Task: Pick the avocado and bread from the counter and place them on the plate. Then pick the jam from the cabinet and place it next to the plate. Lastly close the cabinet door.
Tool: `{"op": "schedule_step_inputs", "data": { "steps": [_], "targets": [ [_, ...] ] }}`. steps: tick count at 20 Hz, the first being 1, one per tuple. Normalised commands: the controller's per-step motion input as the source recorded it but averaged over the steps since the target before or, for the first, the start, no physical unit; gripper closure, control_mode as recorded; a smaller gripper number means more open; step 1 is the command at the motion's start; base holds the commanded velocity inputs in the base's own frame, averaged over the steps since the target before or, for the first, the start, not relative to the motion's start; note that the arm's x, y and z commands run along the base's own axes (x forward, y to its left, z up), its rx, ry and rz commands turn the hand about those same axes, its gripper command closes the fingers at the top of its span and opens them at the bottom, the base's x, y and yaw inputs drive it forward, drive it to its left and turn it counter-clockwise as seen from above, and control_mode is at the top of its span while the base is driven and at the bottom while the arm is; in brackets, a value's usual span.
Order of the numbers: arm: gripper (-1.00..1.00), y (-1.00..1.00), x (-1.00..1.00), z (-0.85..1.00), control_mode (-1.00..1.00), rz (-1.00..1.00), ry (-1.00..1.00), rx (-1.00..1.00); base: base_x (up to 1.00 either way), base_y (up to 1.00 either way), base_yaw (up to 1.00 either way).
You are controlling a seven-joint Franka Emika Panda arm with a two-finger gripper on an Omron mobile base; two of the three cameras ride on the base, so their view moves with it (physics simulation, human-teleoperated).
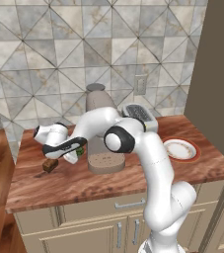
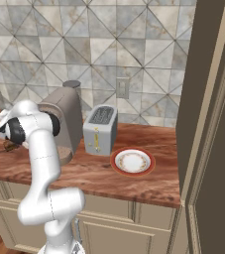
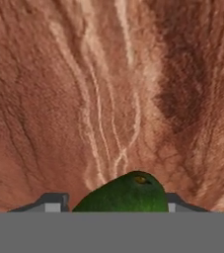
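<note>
So far the plate (image 1: 180,149) is bare. The gripper (image 3: 116,203) has its fingers closed around the avocado (image 3: 125,193), low over the surface (image 1: 108,183); the bread (image 1: 50,165) lies at the avocado's eight o'clock. Jam and cabinet door remain.

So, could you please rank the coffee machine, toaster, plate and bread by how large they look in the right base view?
1. Coffee machine, largest.
2. Toaster.
3. Plate, about as wide as the toaster but flat.
4. Bread, smallest, a small chunk partly hidden behind the arm.
</note>
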Motion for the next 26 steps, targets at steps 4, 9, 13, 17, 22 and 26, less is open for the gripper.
{"op": "schedule_step_inputs", "data": {
  "steps": [4, 9, 13, 17, 22, 26],
  "targets": [
    [1.00, -0.19, -0.44, 0.00, -1.00, -0.04, -0.02, 0.00, 0.00, 0.00, 0.00],
    [1.00, -0.18, -0.58, 0.02, -1.00, -0.05, -0.06, 0.00, 0.00, 0.00, 0.00],
    [1.00, 0.06, -0.45, 0.51, -1.00, -0.08, -0.09, 0.00, 0.00, 0.00, 0.00],
    [1.00, 0.39, -0.29, 0.78, -1.00, -0.06, -0.16, -0.01, 0.00, 0.00, 0.00],
    [1.00, 0.38, -0.51, 0.76, -1.00, -0.04, -0.24, -0.04, 0.00, 0.00, 0.00],
    [1.00, 0.12, -0.70, 0.64, -1.00, -0.06, -0.26, -0.01, 0.00, 0.00, 0.00]
  ]
}}
